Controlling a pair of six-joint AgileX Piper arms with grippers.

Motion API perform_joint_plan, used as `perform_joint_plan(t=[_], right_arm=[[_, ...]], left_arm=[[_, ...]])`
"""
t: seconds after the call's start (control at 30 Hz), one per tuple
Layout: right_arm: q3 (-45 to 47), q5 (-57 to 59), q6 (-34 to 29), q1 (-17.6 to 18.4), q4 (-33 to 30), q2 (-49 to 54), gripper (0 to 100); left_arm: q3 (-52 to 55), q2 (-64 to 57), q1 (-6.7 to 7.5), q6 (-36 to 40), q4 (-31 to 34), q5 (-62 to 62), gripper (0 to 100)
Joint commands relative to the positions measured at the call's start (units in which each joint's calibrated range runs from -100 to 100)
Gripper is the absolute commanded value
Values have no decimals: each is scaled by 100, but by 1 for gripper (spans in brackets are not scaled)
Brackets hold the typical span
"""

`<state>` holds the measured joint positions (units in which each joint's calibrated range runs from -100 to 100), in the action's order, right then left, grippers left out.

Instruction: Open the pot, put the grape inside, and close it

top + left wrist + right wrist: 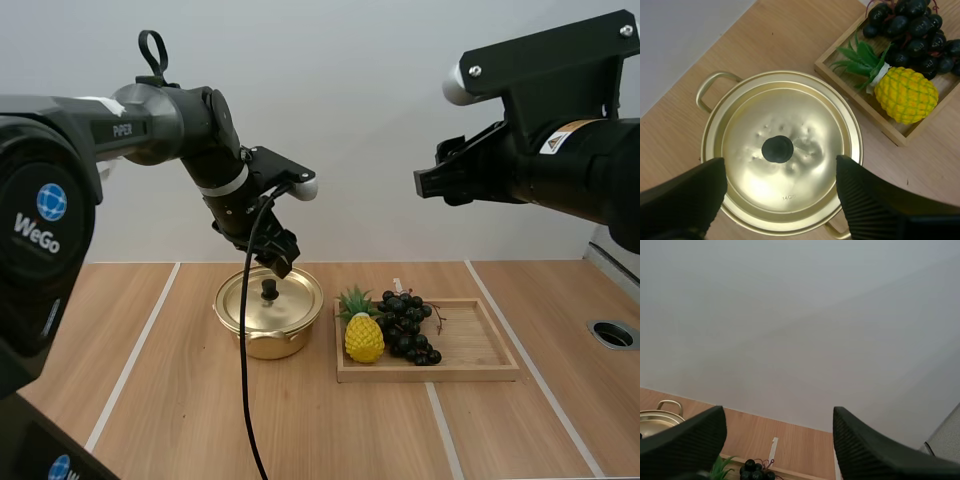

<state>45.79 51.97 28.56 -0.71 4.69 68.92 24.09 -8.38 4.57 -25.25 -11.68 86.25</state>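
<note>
The left claw (277,256) hung just above the round, brass-coloured metal pot (268,340), its two black fingers apart on either side of the small black knob (777,149) on the shiny golden lid (805,120). The lid sat closed on the pot, toward the far edge of the counter (180,400). The bunch of dark purple grapes (408,325) lay in the shallow rectangular wooden tray (470,372), touching a yellow toy pineapple (364,338), between the pot and the counter's right edge. The right claw (422,184) hovered high above the tray, fingers likewise apart and holding nothing.

Lifting the lid cleanly would likely call for a straight descent with the knob centred between the fingers, a firm pinch, then a vertical raise.

Readable were "PiPER" on the left arm and "WeGo" on its base. A faint stamp near the lid's rim looked like "14cm". The right arm's warning sticker was too small to read.
</note>
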Motion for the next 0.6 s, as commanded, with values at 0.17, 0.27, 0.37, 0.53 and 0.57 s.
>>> perform_joint_plan(t=[0.17, 0.27, 0.37, 0.53, 0.57], right_arm=[[-21, 286, 176, -24, 14, 14, 100], [-21, 286, 176, -24, 14, 14, 100], [-21, 286, 176, -24, 14, 14, 100], [-21, 286, 176, -24, 14, 14, 100], [-21, 286, 176, -24, 14, 14, 100]], left_arm=[[-671, 794, 37, 120, 106, 582, 100], [-785, 967, 37, 120, 117, 564, 100], [-880, 1110, 37, 120, 128, 564, 100], [-983, 1424, 37, 120, 165, 624, 100], [-983, 1475, 37, 120, 165, 624, 100]])
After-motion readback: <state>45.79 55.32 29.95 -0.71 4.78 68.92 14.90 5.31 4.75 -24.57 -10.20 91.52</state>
